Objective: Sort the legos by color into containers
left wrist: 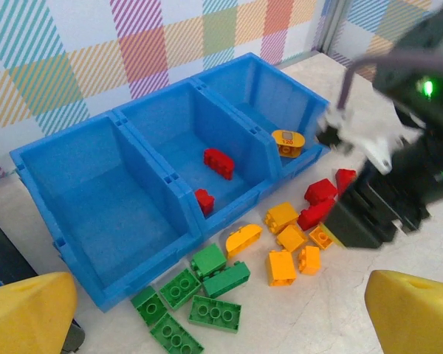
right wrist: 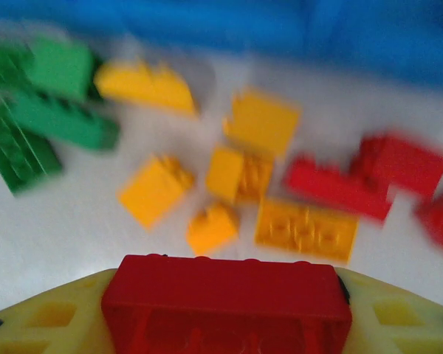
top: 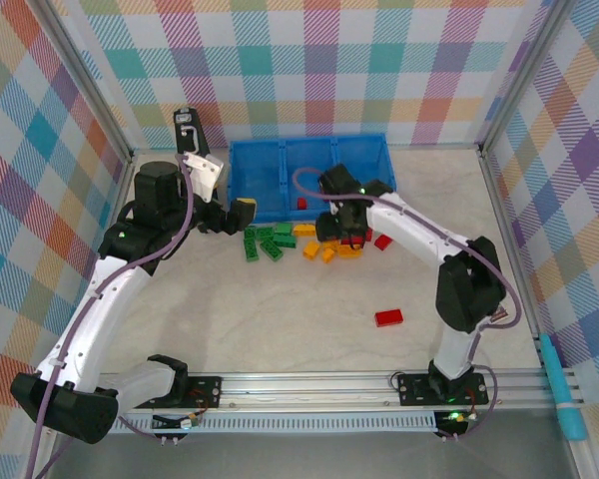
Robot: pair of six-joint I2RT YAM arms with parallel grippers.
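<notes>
1. Pale table (top: pixel 280 319) under both arms looks slick. A brick dropped from my right gripper (right wrist: pixel 225 313) could skid away, like the stray red one (top: pixel 388 317) well behind it.
2. Tray (left wrist: pixel 66 251) lies ahead of that gripper, with reds in its middle bin. Drifting sideways risks the wrong bin, and going in low risks hitting the near wall.
3. Pile (right wrist: pixel 240 173) lies just below, and a low swing would scatter it.
4. Red brick (right wrist: pixel 225 291) is clamped between my right fingers, and a jolt might work it loose. My left gripper (left wrist: pixel 221 332) stands wide and empty, too far off to collide.
</notes>
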